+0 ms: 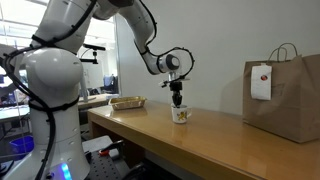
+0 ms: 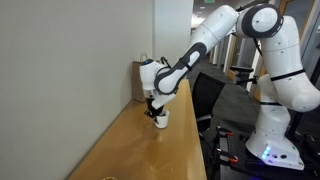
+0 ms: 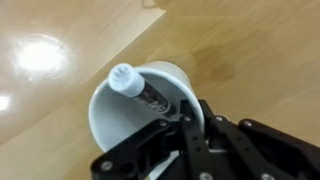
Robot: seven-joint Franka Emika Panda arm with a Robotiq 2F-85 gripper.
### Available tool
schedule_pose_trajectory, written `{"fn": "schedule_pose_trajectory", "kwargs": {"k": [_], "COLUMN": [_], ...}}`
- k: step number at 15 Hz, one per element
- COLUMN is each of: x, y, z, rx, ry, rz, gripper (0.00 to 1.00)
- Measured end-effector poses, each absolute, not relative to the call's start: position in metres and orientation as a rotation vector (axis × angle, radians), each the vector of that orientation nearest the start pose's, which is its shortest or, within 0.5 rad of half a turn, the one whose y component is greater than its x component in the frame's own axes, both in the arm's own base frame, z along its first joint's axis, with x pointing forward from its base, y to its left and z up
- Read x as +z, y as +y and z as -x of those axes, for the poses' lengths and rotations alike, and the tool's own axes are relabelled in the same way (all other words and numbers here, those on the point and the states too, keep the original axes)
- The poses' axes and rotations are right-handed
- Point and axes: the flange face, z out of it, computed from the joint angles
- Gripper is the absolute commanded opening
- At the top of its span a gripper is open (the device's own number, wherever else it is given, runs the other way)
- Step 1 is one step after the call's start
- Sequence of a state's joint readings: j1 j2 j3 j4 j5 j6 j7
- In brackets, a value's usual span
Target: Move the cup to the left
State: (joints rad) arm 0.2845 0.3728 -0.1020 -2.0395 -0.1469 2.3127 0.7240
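The cup [image 1: 181, 116] is a small white mug that is held just above the wooden table [image 1: 200, 145]. It also shows in an exterior view [image 2: 161, 120] and fills the wrist view [image 3: 125, 125]. A marker with a white cap [image 3: 140, 88] leans inside it. My gripper [image 1: 177, 101] comes down from above onto the cup [image 2: 153, 109]. In the wrist view the gripper [image 3: 190, 122] has one finger inside the rim and one outside, shut on the cup's wall. The cup's base is a little off the table.
A large brown paper bag [image 1: 285, 95] stands on the table apart from the cup, seen against the wall in an exterior view [image 2: 143, 80]. A shallow tan tray [image 1: 127, 102] lies on the cup's opposite side. The table's front edge [image 1: 150, 148] runs near the robot base.
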Motion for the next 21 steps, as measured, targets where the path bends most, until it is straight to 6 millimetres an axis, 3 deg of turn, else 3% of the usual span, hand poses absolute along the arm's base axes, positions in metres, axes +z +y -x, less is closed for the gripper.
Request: {"fn": "schedule_pose_trajectory", "kwargs": {"k": [7,12,13,14,21], "x": [0.251,0.260,0.263,0.264,0.270], "y": [0.160,0.169,0.168,0.167,0.162], "z": [-0.509,-0.498,-0.498,-0.498,-0.497], "rx": [0.010,-0.105,-0.122,-0.133,-0.150], "ry": [0.406,0.358,0.359,0.360,0.369], "rz": [3.329,3.271,3.263,3.257,3.249], "gripper": [0.03,0.03,0.29,0.39,0.89]}}
